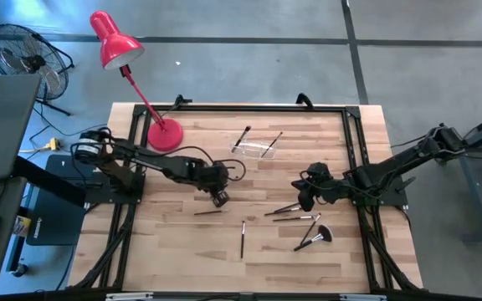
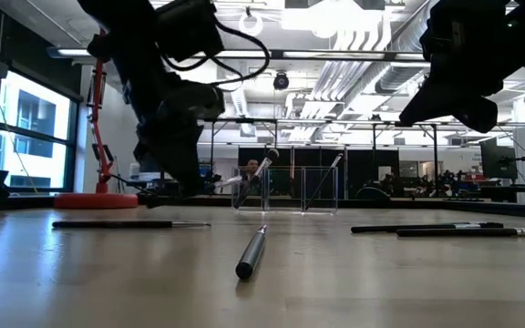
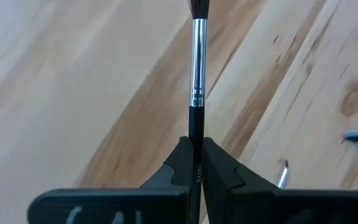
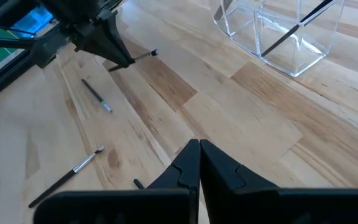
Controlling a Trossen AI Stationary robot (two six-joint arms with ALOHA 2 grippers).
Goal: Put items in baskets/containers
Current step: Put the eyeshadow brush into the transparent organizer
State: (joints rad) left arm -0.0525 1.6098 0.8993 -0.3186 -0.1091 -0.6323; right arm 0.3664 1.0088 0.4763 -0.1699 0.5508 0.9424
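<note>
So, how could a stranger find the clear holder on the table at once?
Start from the red desk lamp at the table's far edge. Beside its round base, toward the right arm, stands the clear plastic holder. It alone is see-through, with two makeup brushes leaning inside.

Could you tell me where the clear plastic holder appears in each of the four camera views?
High view: the clear holder sits upper centre on the table, two brushes in it.
Low view: centre, far back.
Left wrist view: not in it.
Right wrist view: top right.
Shared landmark: the red lamp base, left of the holder in the high and low views.
</note>
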